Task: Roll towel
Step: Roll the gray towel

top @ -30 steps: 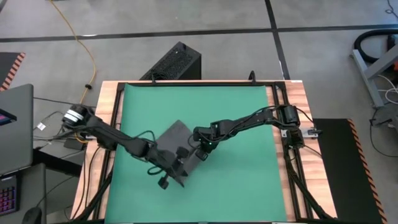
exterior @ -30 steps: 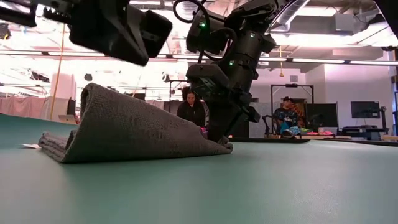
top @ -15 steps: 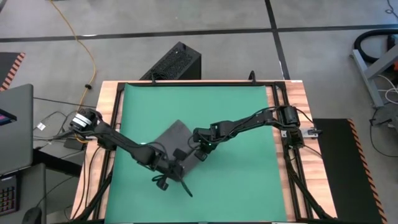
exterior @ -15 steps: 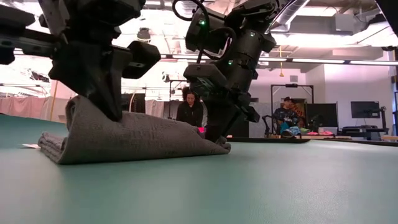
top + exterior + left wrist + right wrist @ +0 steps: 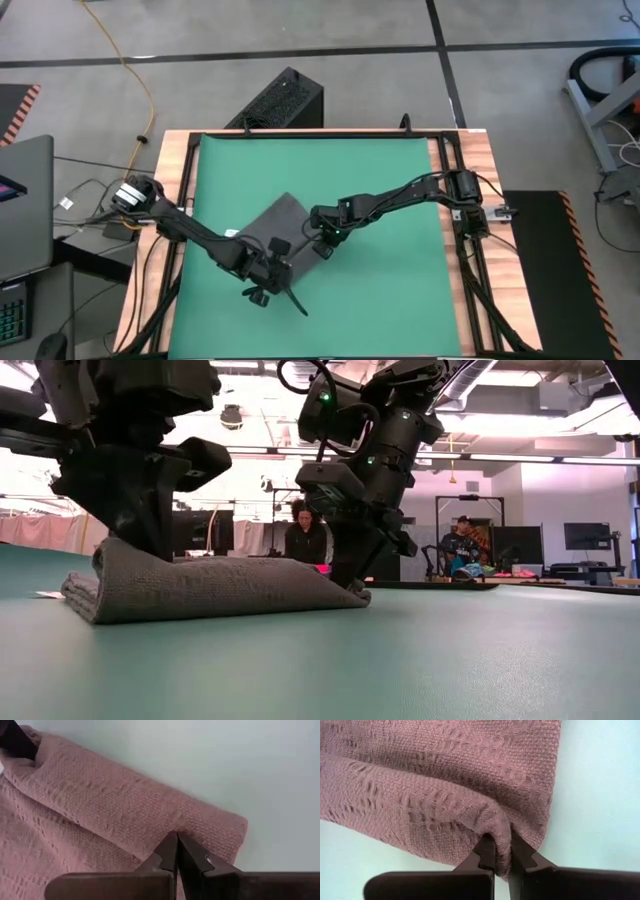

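- Lowered since a second ago, the clenched, empty left gripper (image 5: 150, 545) presses the dark grey woven towel's (image 5: 215, 588) raised fold flat beneath it.
- Right gripper (image 5: 498, 854) pinches the towel's edge on the green mat (image 5: 390, 180).

No text, label, brand, number or sign can be read in any view.

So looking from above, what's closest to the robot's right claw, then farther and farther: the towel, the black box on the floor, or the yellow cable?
From the right gripper:
1. The towel, pinched in it, mid-mat.
2. The black box, on the floor beyond the table's far edge.
3. The yellow cable, on the floor at far left.
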Controlling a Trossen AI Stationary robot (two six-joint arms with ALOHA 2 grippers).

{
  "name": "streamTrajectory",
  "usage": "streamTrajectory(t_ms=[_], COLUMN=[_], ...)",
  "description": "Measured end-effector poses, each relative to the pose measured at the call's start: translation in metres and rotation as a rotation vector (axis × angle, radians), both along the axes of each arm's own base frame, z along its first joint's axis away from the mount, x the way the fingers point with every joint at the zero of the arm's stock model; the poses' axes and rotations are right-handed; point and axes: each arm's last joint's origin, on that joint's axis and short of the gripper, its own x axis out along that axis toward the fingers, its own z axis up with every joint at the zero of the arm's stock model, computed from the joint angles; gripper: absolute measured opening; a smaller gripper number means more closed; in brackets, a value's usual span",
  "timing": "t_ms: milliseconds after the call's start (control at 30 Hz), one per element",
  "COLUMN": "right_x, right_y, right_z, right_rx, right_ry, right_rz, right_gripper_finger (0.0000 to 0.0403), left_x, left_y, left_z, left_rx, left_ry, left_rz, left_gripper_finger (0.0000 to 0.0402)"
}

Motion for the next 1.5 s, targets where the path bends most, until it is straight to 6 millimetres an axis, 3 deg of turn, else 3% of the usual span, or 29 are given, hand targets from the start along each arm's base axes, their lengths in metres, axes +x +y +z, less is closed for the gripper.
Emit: streamTrajectory(t_ms=[233, 467, 767, 1033, 1133, 1300, 1367, 1500], right_x=[0.000, -0.002, -0.013, -0.020, -0.021, -0.011, -0.004, 0.011], right_y=[0.000, 0.000, -0.018, -0.035, -0.042, -0.065, -0.075, -0.088], right_z=[0.000, 0.006, 0.033, 0.046, 0.055, 0.085, 0.083, 0.061], right_rx=[0.003, -0.026, -0.092, -0.136, -0.164, -0.248, -0.242, -0.245], right_ry=[0.003, -0.018, -0.032, -0.035, -0.086, -0.355, -0.422, -0.470], right_rz=[0.010, 0.052, 0.080, 0.141, 0.178, 0.234, 0.265, 0.272], right_gripper_finger=[0.0031, 0.0054, 0.0096, 0.0103, 0.0104, 0.0094, 0.0082, 0.0053], left_x=[-0.010, -0.025, -0.029, -0.030, -0.030, -0.030, -0.030, -0.030], left_y=[0.002, 0.009, 0.010, 0.010, 0.010, 0.009, 0.009, 0.008], left_z=[-0.029, -0.048, -0.053, -0.053, -0.054, -0.054, -0.054, -0.054], left_rx=[-0.104, -0.098, -0.104, -0.101, -0.105, -0.092, -0.086, -0.079], left_ry=[-0.032, -0.006, 0.008, 0.006, 0.006, 0.009, 0.012, 0.014], left_rz=[0.104, 0.123, 0.092, 0.089, 0.091, 0.047, 0.016, -0.052], left_gripper_finger=[0.0000, 0.0000, 0.0000, 0.0000, 0.0000, 0.0000, 0.0000, 0.0000])
